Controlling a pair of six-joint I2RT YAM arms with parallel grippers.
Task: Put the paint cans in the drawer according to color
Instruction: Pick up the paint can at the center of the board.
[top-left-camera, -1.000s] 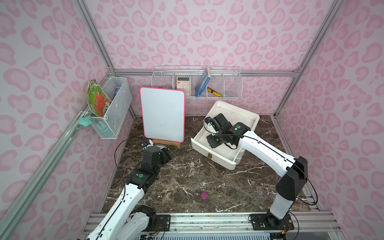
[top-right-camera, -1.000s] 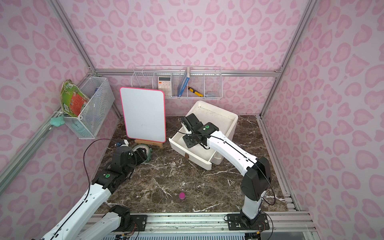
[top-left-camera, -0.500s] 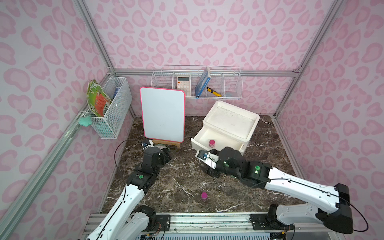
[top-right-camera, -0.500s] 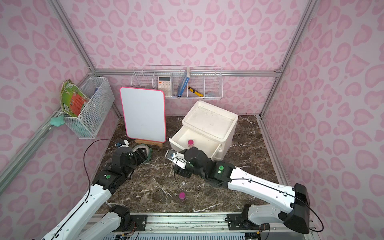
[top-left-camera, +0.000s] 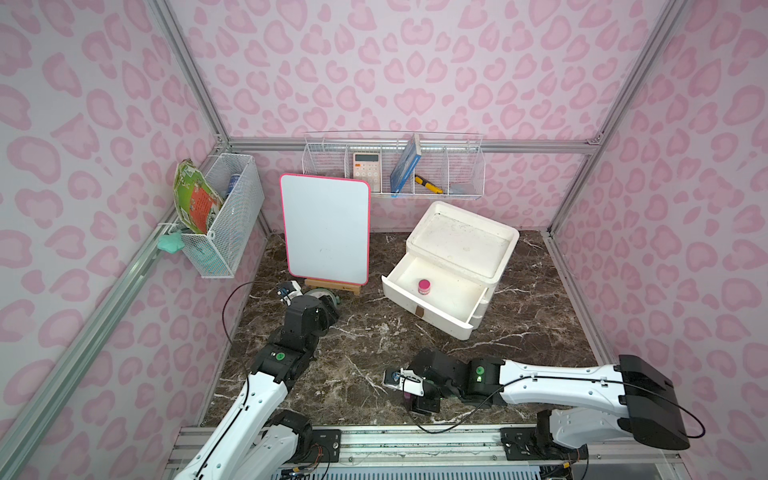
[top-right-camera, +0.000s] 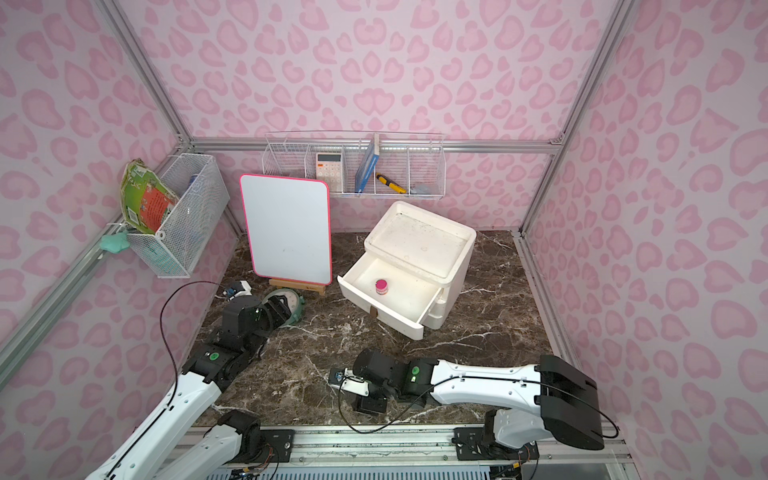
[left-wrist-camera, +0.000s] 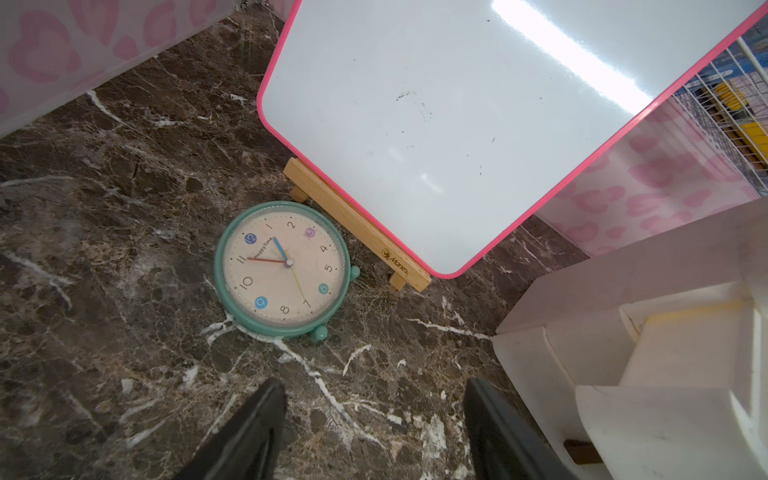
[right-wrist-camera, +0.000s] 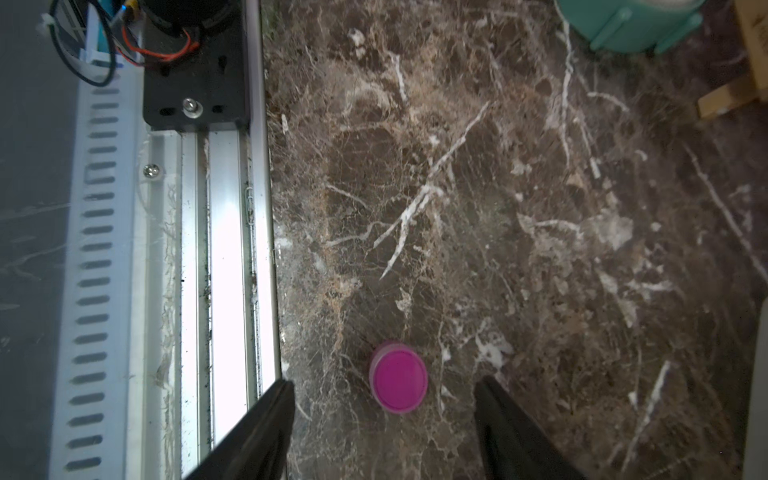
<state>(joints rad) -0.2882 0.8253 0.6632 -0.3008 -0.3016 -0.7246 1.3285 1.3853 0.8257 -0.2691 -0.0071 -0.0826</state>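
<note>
My left hand (left-wrist-camera: 374, 390) hangs spread and empty over the surface (top-left-camera: 365, 353), near the clock (left-wrist-camera: 284, 266). My right hand (right-wrist-camera: 384, 384) is spread, a pink jar (right-wrist-camera: 399, 384) standing below its fingers, untouched. A second pink jar (top-left-camera: 424, 286) stands in the chest's (top-left-camera: 461, 241) open top drawer (top-left-camera: 453, 299).

- In both top views the right claw (top-left-camera: 415, 401) covers the pink paint can (top-left-camera: 408, 398) on the bench (top-left-camera: 374, 345); only a sliver of the can shows.
- The left claw (top-right-camera: 278, 311) hides half the clock (top-right-camera: 293, 297).
- The pulled-out top drawer (top-left-camera: 453, 291) hides most of the lower drawers (top-left-camera: 478, 318).
- The right wrist view's edge cuts off the clock.
</note>
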